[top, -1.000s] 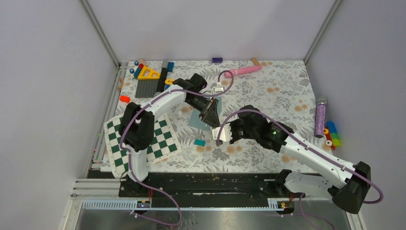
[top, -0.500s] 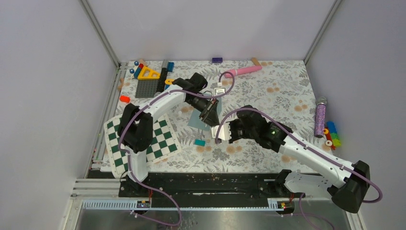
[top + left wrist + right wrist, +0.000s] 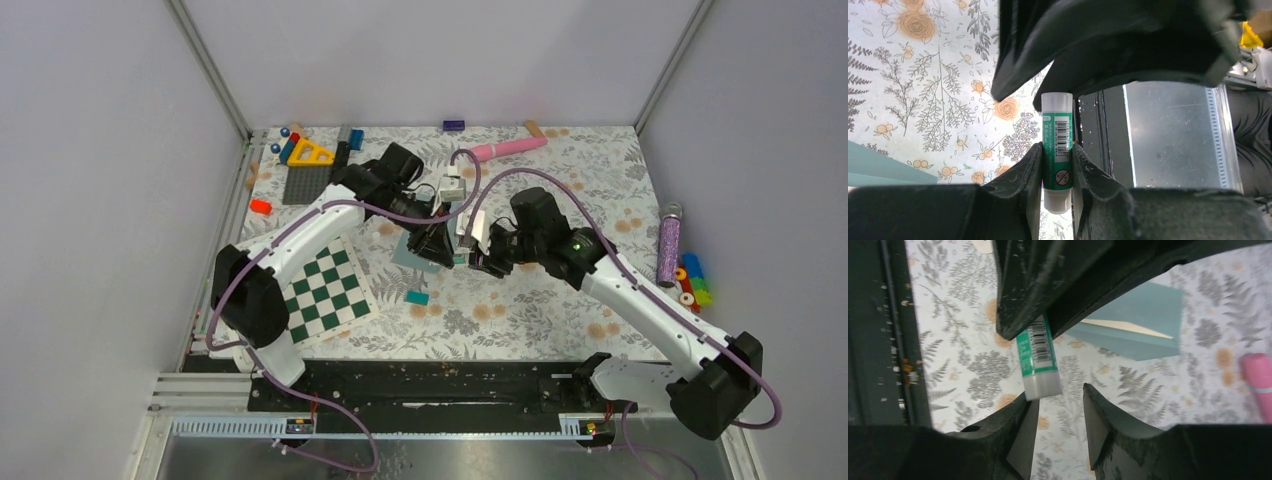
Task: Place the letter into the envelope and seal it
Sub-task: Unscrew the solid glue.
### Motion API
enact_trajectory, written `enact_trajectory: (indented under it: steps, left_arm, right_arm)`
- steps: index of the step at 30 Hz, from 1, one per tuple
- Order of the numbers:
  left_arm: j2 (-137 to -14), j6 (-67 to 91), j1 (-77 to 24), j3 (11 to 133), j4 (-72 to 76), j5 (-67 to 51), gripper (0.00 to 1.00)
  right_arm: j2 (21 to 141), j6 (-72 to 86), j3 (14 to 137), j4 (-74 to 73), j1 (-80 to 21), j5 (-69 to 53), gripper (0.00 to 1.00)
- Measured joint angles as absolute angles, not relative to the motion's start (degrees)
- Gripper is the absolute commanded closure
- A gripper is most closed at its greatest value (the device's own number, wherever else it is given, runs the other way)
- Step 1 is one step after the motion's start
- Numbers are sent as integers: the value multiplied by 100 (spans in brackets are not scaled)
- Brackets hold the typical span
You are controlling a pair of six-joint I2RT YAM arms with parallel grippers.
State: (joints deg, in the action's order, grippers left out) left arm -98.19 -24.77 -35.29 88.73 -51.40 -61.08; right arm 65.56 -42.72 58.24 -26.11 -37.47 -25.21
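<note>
My left gripper (image 3: 1057,151) is shut on a green glue stick (image 3: 1057,145) with white ends, held above the table. It meets my right gripper (image 3: 478,262) at mid-table in the top view. My right gripper (image 3: 1060,395) is open. The glue stick's white end (image 3: 1042,382) sits at the tip of its left finger. The teal envelope (image 3: 1143,325) lies flat behind, with a cream edge of the letter (image 3: 1128,328) showing at its flap. The envelope also shows under the left gripper in the top view (image 3: 408,252).
A green-white checkerboard (image 3: 325,300) lies at the left front, with a tiny teal block (image 3: 417,297) beside it. A dark brick plate (image 3: 305,180) and toys sit at the back left, a pink cylinder (image 3: 510,148) at the back, and a purple glitter tube (image 3: 668,245) with coloured pieces at the right.
My right gripper has opened, facing the left gripper at the glue stick. The left arm's elbow has swung left over the checkerboard.
</note>
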Motion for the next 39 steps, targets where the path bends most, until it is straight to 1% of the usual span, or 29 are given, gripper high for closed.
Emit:
enact_trajectory:
  steps: [2, 3, 7, 8, 9, 10, 11, 14, 16, 18, 21, 23, 26, 29, 31, 33, 36, 39]
  left_arm:
    - [-9657, -2552, -3656, 8847, -5146, -6040, 100]
    - [-9603, -2574, -3704, 8844, -5153, -5981, 100]
    - [-9483, -2613, -3747, 8753, -5098, -5920, 100]
    - [-9483, -2611, -3739, 8748, -5100, -5959, 100]
    - [-9483, -2606, -3710, 8733, -5092, -6020, 100]
    - [-9485, -2587, -3680, 8718, -5103, -6110, 100]
    - [-9500, -2541, -3638, 8705, -5105, -6272, 100]
    - [-9603, -2335, -3483, 8683, -5022, -6643, 100]
    - [-9727, -2029, -3395, 8569, -4748, -6914, 100]
    - [-9845, -1643, -3339, 8364, -4366, -7124, 100]
    - [-10009, -587, -3330, 7806, -3267, -7481, 100]
    - [-10112, 419, -3330, 7365, -2233, -7708, 100]
    - [-10337, 2298, -3343, 6698, -148, -7964, 100]
    - [-10683, 3695, -3345, 6473, 1452, -8108, 100]
    - [-10785, 4195, -3345, 6473, 2034, -8149, 100]
    - [-10790, 4486, -3345, 6473, 2405, -8197, 100]
    - [-10801, 4724, -3345, 6464, 2602, -8241, 100]
    - [-10801, 4814, -3345, 6464, 2751, -8254, 100]
  right_arm:
    - [6729, -3994, 5920, -2783, -3677, -2727, 54]
    - [6823, -3844, 5972, -2895, -3636, -2862, 52]
    - [7004, -3457, 6104, -3116, -3297, -3509, 39]
    - [6993, -3459, 6104, -3140, -3190, -3616, 37]
    - [6960, -3535, 6088, -3140, -3070, -3706, 32]
    - [6901, -3634, 6053, -3116, -2995, -3736, 24]
    - [6700, -3859, 5867, -2967, -2912, -3743, 22]
    - [5994, -4434, 5258, -2674, -2877, -3706, 20]
    - [5664, -4851, 5030, -2598, -2882, -3632, 19]
    - [5607, -5306, 4960, -2366, -2882, -3487, 19]
    - [5677, -5911, 4912, -2123, -2908, -3199, 20]
    - [5704, -6248, 4895, -2003, -2965, -2976, 22]
    - [5708, -6696, 4821, -1861, -3177, -2661, 23]
    - [5708, -7210, 4482, -1625, -3614, -2180, 24]
    - [5708, -7441, 4252, -1546, -3848, -1968, 26]
    - [5710, -7769, 3940, -1457, -4130, -1664, 30]
    - [5675, -8031, 3771, -1061, -4268, -1341, 39]
    - [5666, -8134, 3658, -698, -4340, -1100, 42]
